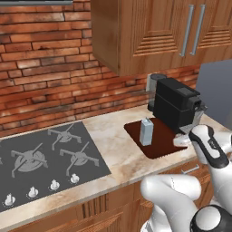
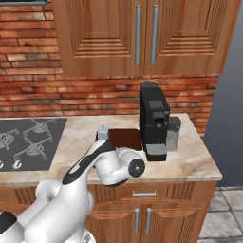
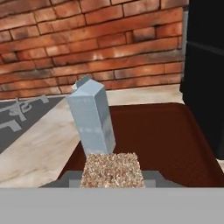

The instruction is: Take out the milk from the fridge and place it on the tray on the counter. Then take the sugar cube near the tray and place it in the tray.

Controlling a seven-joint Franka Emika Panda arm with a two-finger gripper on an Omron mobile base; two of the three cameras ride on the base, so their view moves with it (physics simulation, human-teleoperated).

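Your milk (image 1: 146, 131) is already standing upright on the tray (image 1: 159, 144), toward the tray's cooktop-side edge, so the first half looks done to me. What's left is the sugar cube (image 3: 113, 169): in the hand view you've got it pinched between the narrow-set fingers, right up close to the camera and poised over the near edge of the tray, with the carton just behind it. So from here it's basically a matter of letting it go inside the rim.

Around it: the tray sits on the counter (image 1: 113, 149), with the big black coffee machine (image 1: 176, 103) touching or just beside its far side, and the cooktop (image 1: 45, 163) off to the other side. Brick wall behind, wooden cabinets (image 2: 142, 33) overhead.

Thing to watch: the carton is near your drop spot, so I'd guess a sloppy release or a nudge forward could knock it. The coffee machine crowds the other side of the tray too.
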